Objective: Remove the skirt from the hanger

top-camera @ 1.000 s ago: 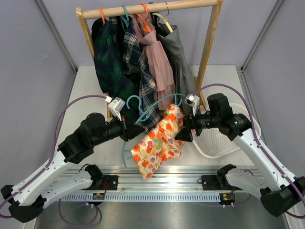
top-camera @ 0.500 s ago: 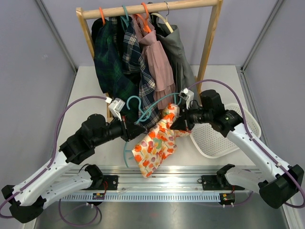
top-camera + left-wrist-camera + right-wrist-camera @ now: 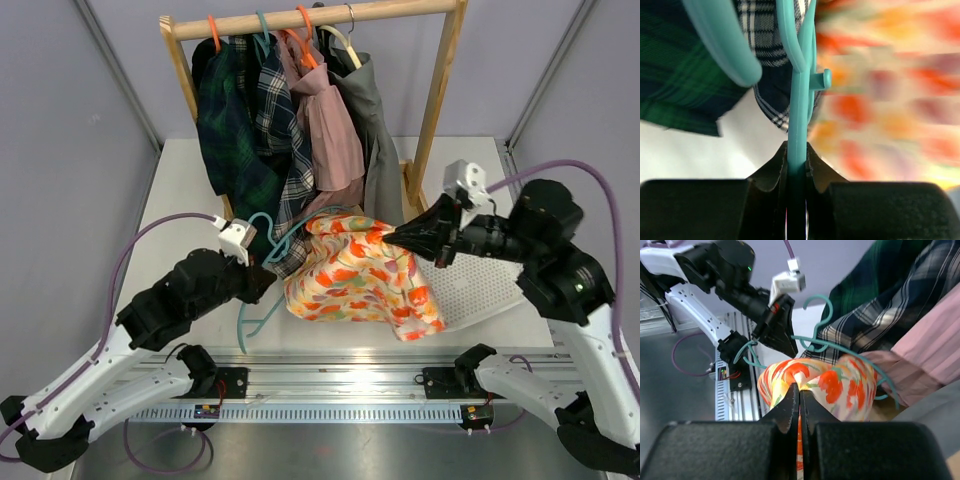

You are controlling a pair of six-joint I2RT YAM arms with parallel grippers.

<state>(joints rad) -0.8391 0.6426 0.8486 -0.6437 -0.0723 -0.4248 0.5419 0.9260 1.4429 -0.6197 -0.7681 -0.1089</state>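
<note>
1. The left tool [image 3: 796, 150] is squeezed narrow on the stem of the teal hanger [image 3: 799, 100]. The wrist view shows the plastic pinched right between the jaws. I'd guess it's working as an anchor, holding the hanger steady so the other arm has something to pull against.

2. The right tool [image 3: 799, 392] is pinched shut on a fold of the floral skirt [image 3: 360, 280], with fabric caught in the gap between the jaws. It's gripping the cloth rather than the hanger, which makes sense for sliding the skirt off sideways.

3. The skirt hangs stretched between the two tools, above the desk [image 3: 190, 200] and in front of the rack [image 3: 300, 18]. Its left end is bunched up by the hanger, and in the right wrist view a teal arm crosses over the fabric. So it doesn't look fully off yet, though I can't tell how much is still hooked on.

4. The basket [image 3: 490, 290] sits under the right arm, so that's probably where the skirt goes.

5. A second ago the right tool was spread wide beside the skirt, close to the hanger, and the skirt drooped in a narrow diagonal. Now that tool has clamped on and risen well up, dragging the skirt into a wide band. The left tool kept its grip but shifted a bit lower and to the left, taking the hanger with it.
</note>
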